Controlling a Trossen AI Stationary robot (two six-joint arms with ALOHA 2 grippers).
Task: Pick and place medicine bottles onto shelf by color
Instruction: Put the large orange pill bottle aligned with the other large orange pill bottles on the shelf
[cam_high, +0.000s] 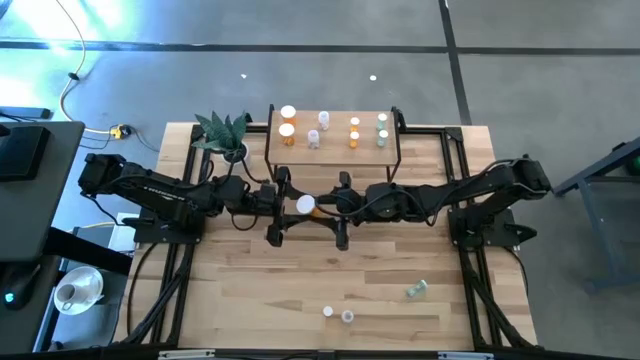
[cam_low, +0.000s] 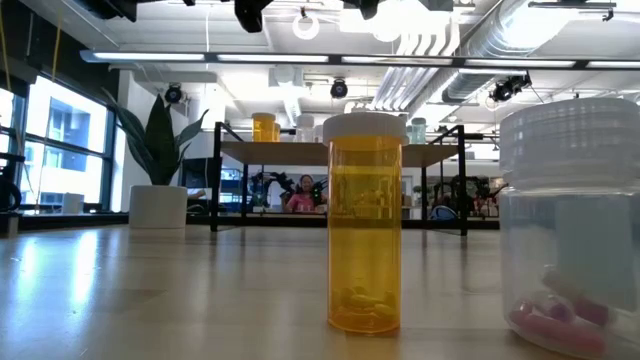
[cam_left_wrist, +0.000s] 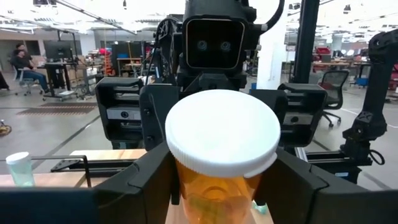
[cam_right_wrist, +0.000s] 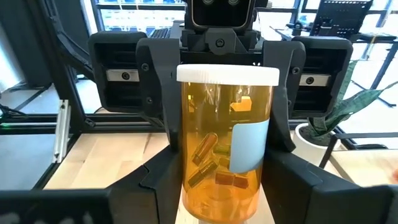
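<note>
While two small bottles (cam_high: 338, 314) and a pale green one (cam_high: 417, 290) lay on the near table (cam_high: 250, 300), the large orange bottle (cam_high: 306, 205) hung mid-table. The right gripper (cam_right_wrist: 227, 180) clasped its body; the left gripper (cam_left_wrist: 221, 186) bracketed it, grip uncertain. Judged light, rigid, slick; best taken below the cap. Far: the shelf (cam_high: 335, 150).
</note>
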